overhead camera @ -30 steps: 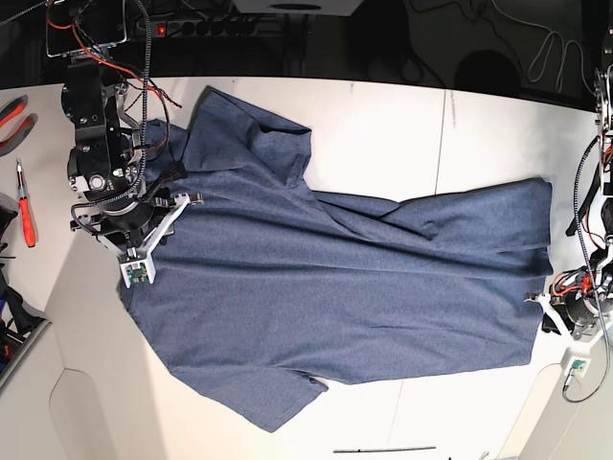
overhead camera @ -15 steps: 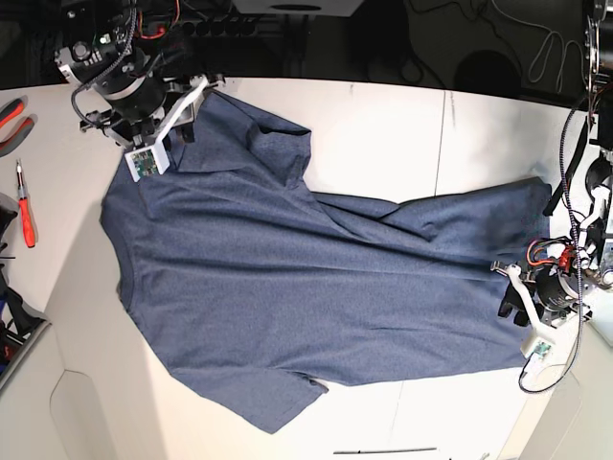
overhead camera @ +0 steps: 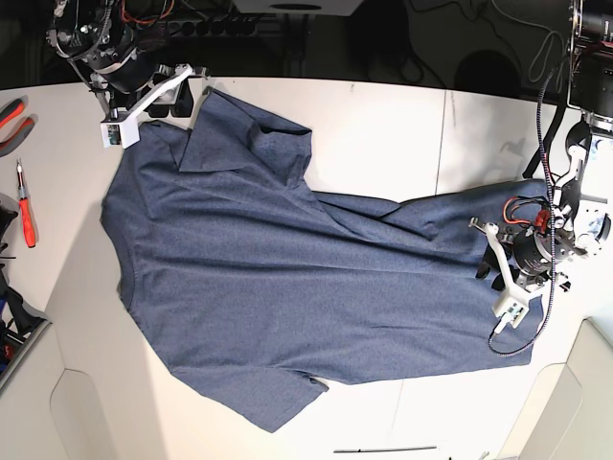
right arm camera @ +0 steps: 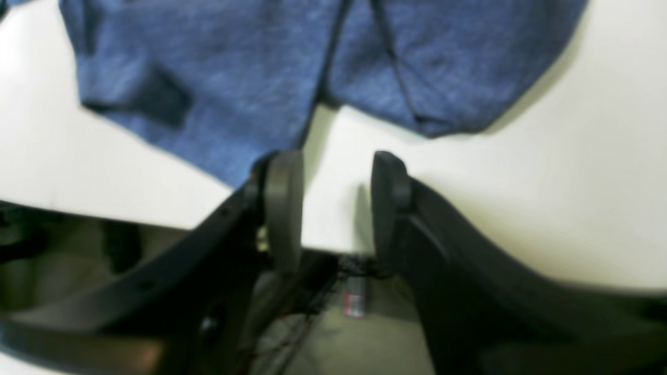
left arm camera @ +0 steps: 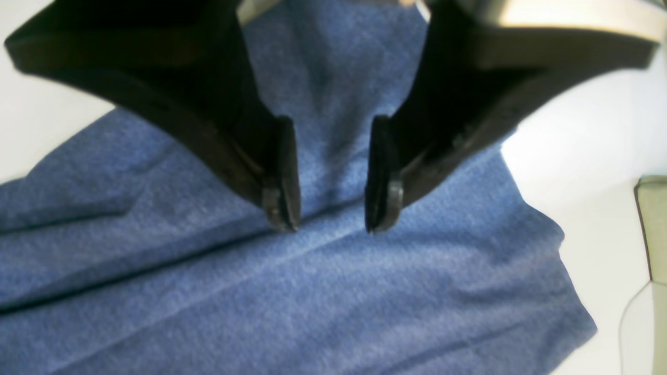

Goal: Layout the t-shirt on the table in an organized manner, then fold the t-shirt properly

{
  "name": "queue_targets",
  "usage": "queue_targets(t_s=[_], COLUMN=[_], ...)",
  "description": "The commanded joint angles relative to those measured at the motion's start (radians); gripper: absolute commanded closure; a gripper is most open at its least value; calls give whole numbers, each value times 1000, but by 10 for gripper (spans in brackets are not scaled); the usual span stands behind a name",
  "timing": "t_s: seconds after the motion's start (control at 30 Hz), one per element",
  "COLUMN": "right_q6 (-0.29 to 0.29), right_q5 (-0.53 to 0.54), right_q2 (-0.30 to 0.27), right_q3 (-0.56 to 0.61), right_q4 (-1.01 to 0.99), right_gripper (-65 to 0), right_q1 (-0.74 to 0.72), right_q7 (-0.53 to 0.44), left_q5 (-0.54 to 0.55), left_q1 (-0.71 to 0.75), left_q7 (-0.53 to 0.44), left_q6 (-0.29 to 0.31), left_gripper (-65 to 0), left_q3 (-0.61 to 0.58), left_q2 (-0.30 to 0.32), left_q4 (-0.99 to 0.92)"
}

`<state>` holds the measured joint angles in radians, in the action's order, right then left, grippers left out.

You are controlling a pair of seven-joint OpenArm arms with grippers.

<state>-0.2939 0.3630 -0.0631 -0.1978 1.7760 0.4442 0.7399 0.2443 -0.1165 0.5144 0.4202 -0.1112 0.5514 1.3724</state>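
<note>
Across the middle of the base view the t-shirt (overhead camera: pixel 306 287) lies spread on the off-white counter (overhead camera: pixel 383 125), back side up as far as I can tell — no lettering visible. Collar end is at frame left, hem at frame right. One sleeve points to the bottom of the frame and lies fairly flat; the other, at upper left, is folded over on itself, with a crease running from it toward the upper-right hem corner. Left gripper (left arm camera: pixel 328 208) hovers over the hem area at frame right, jaws parted with a clear gap, blue cloth showing between them, nothing pinched. Right gripper (right arm camera: pixel 333 208) sits at upper left near the counter's back edge, just off the shirt's edge, jaws likewise apart and empty over bare counter. Tools lie at far left (overhead camera: pixel 24 206). Judgement: layout is mostly done but not tidy — upper sleeve and diagonal wrinkle need flattening. No fold has been made yet, so folding is all still to do.
</note>
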Motion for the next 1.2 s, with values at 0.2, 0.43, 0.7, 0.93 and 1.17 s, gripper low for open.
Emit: queue_targets(t_s=[0.2,0.43,0.7,0.93,1.17], right_q6=[-106,-131,-159,-167,-167], right_q5=[146,200,273,274,274], right_q2=[0,0,0,-1,-1], right_q3=[-4,-3,-3,-3,-3], right_q4=[-227,-246,-123,100,135], right_gripper=[-219,-45,0,0,0], right_q1=[-107,-115,-63,64,113], right_q7=[17,103,210,257,275], left_q5=[2,2,-32,-8,61], left_q1=[-19,-19,-13,3,3], left_q7=[-25,-24,-24,-15,174], left_q6=[-8,-9,-121,-60,84], left_gripper=[-244,-244,-243,-243,-251], left_q3=[9,9,51,182,255], left_q2=[13,14,14,14,18], left_q4=[16,16,16,16,15])
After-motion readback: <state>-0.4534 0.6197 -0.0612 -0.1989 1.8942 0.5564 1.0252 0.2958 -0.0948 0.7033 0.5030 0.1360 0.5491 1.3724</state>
